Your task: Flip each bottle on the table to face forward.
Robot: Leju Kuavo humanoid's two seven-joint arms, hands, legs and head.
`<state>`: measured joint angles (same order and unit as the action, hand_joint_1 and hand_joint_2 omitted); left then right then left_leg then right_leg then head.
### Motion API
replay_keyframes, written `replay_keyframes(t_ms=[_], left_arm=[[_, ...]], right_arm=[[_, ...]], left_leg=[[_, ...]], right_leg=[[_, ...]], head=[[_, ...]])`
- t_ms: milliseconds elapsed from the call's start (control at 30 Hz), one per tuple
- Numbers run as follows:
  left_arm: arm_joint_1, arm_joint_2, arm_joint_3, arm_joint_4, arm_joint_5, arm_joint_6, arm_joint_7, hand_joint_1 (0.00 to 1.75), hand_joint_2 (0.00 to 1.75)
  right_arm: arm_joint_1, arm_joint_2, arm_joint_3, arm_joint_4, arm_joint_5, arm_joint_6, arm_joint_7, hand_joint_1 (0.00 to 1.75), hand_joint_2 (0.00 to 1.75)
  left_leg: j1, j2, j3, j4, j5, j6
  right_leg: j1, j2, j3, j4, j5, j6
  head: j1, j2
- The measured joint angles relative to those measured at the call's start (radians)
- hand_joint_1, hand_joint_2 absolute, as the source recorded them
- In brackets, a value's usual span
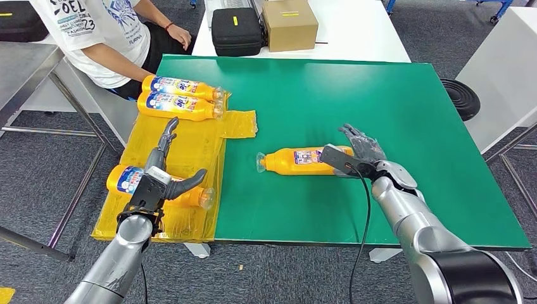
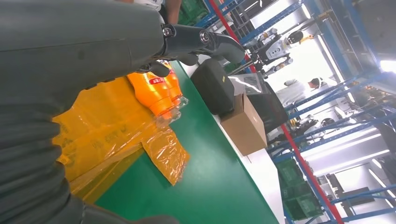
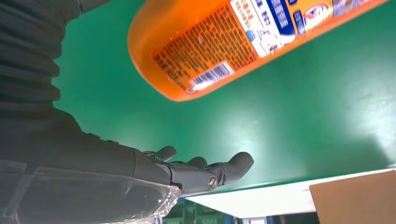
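Centre bottle (image 1: 304,158): you have 1 orange bottle lying on its side on the green bench (image 1: 354,95), clear cap end toward the yellow sheet, base end at the right hand. The right wrist view shows a printed text panel and a barcode on the base end.
Right hand (image 1: 361,147): it sits at the bottle's base end with the fingers spread apart and holding nothing. From the head view you might read it as touching the bottle, but the right wrist view shows green bench between the fingers (image 3: 233,165) and the bottle, so call it just beside.
Near bottle (image 1: 130,180): a second orange bottle lies on the yellow plastic sheet (image 1: 190,149) at the bench's left side, blue-and-white label up, clear cap pointing toward the green.
Left hand (image 1: 168,174): it hangs above that near bottle, fingers extended and thumb out to the side, nothing gripped. Whether it touches the bottle you cannot tell.
Far bottles (image 1: 183,98): 2 more orange bottles lie side by side, touching, at the sheet's far end, labels up, caps toward the green.
Beyond the bench: a white table carries a black case (image 1: 236,30) and a cardboard box (image 1: 289,24) next to each other.
Person (image 1: 107,35): seated at the far left corner in a white printed shirt, 1 hand resting on a knee.
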<state>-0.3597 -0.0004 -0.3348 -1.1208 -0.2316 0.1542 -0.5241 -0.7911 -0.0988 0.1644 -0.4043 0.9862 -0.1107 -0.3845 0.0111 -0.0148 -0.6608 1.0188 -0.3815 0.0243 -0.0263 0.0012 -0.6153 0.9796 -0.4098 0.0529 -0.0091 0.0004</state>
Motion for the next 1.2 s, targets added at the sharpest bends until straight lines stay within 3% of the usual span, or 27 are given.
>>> replay_keyframes(t_ms=[167,400,1200], left_arm=[[0.000,-0.002,0.001,0.000,0.000,-0.007,0.000,0.00,1.75],[0.000,-0.008,0.001,0.000,0.002,-0.014,0.000,0.00,1.75],[-0.033,-0.028,0.001,0.041,0.051,-0.042,-0.002,0.00,1.75]], right_arm=[[-0.007,0.000,0.000,0.017,0.005,0.055,0.003,0.00,1.75],[-0.029,0.000,0.000,0.051,0.020,0.142,0.068,0.00,1.75],[-0.071,-0.006,0.000,0.091,0.056,0.175,0.132,0.00,1.75]], left_leg=[[0.000,0.000,0.000,0.000,0.000,0.000],[0.000,0.000,0.000,0.000,0.000,0.000],[0.000,0.000,0.000,0.000,0.000,0.000]], right_leg=[[0.000,0.000,0.000,0.000,0.000,0.000],[0.000,0.000,0.000,0.000,0.000,0.000],[0.000,0.000,0.000,0.000,0.000,0.000]], head=[[0.000,0.000],[0.000,0.000],[0.000,0.000]])
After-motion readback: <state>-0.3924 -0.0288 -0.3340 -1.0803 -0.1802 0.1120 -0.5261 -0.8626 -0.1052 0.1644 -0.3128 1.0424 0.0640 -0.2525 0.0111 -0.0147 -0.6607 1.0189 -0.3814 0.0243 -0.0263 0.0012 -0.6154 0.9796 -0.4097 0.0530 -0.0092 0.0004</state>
